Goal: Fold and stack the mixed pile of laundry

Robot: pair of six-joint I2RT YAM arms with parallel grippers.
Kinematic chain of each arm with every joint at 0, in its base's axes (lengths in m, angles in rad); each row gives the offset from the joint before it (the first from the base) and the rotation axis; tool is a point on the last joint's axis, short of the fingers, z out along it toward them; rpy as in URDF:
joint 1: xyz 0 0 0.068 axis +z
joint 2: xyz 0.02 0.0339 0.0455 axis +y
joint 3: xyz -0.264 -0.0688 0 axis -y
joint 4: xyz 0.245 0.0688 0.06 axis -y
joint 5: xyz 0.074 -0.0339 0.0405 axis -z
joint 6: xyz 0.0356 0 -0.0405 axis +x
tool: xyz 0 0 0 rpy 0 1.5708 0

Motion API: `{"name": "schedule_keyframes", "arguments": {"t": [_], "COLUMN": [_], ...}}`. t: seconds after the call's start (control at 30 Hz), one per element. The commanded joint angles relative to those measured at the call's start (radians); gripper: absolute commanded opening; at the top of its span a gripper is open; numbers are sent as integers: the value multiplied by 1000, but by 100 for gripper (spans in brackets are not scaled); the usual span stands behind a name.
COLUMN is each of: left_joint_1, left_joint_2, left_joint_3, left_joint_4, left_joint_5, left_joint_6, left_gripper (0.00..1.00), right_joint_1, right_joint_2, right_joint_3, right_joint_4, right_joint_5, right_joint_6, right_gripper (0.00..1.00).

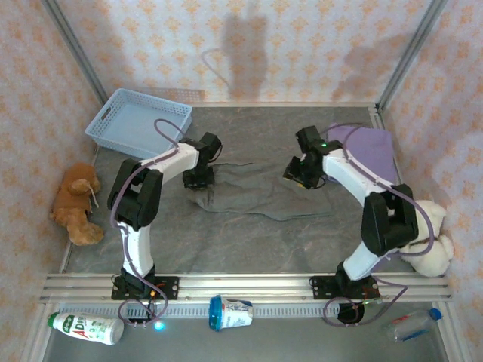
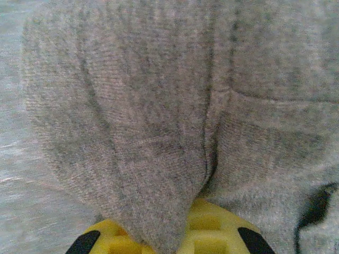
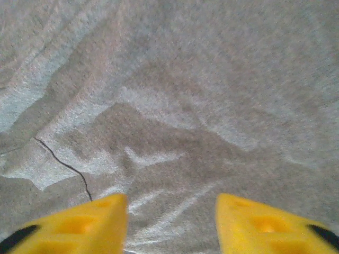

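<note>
At the centre of the table [image 1: 226, 245] lay the grey top [image 1: 256, 194], spread flat. The left gripper [image 1: 200, 179] clamped a fold at its 9 o'clock edge. At 3 o'clock the right gripper [image 1: 303, 175] hovered with its fingers apart. The lavender T-shirt [image 1: 373, 143] lay at 2 o'clock. The first fold seemed to be in hand, and the right gripper would need a matching pinch next.

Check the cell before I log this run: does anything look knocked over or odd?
Yes: a white bottle, a blue-lidded tub and a clear bottle lie on their sides in front of the rail. No spill shows.
</note>
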Motion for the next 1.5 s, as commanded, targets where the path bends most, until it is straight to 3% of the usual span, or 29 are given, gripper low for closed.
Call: {"name": "schedule_keyframes", "arguments": {"t": [0.0,0.3,0.83,0.9,0.97,1.1,1.2,1.47], "left_joint_1": [13,15,17,20,33,93,148,181], "left_joint_2": [-86,-162,-136,-144,-162,-232,-284,-318], "left_joint_3": [32,87,-64,-63,-63,-89,-120,-291], "left_joint_4": [-129,-218,-80,-87,-102,-117,-110,69], "left_joint_5": [-94,-93,-11,-14,-21,-14,30,205], "left_joint_6": [48,52,-10,-11,-17,-27,-23,-137], "left_gripper": [0,0,0,13,39,58,65,66], "right_joint_1": [58,187,204,204,206,205,206,205], "right_joint_2": [58,233,478,495,505,510,511,519], "right_joint_3": [52,229,314,314,307,292,290,326], "right_joint_4": [70,84,32,13,-4,-28,-34,-68], "right_joint_5": [-18,-42,26,33,52,87,90,95], "right_joint_6": [33,32,83,81,81,81,79,67], "right_gripper": [34,24,11,4,0,0,0,0]}}
